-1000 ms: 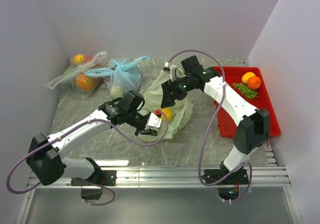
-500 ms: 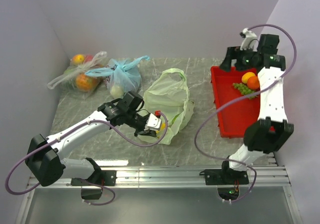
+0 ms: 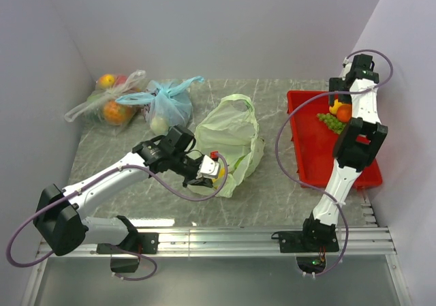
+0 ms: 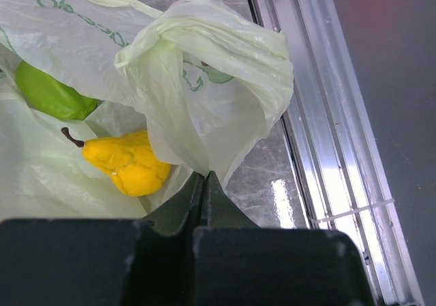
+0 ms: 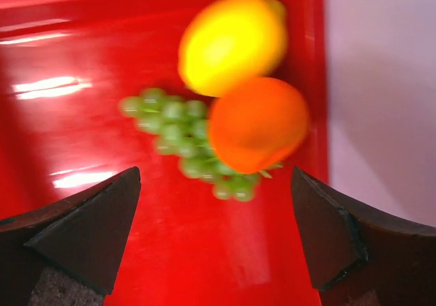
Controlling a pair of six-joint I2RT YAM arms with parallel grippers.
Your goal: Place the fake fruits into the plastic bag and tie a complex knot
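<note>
Tightly, left gripper [image 4: 204, 178] pinching crinkly translucent plastic bag [image 4: 204, 54], right gripper [image 5: 216, 176] spread wide above glossy orange ball [image 5: 257, 125]

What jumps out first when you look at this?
The red plastic tray on the right, holding a bright orange ball, a yellow round fruit and a green grape bunch, with the right arm's fingers open above them. In the middle, the left arm's fingers pinch the pale green plastic bag, a yellow pear inside.

Plain pale walls [image 3: 204, 26] far beyond left gripper [image 3: 206, 175] and at both sides. Grey marbled tabletop [image 3: 272, 197] beneath it. Aluminium rails [image 3: 238, 236] on its near side, glare [image 3: 146, 222] beside them.
</note>
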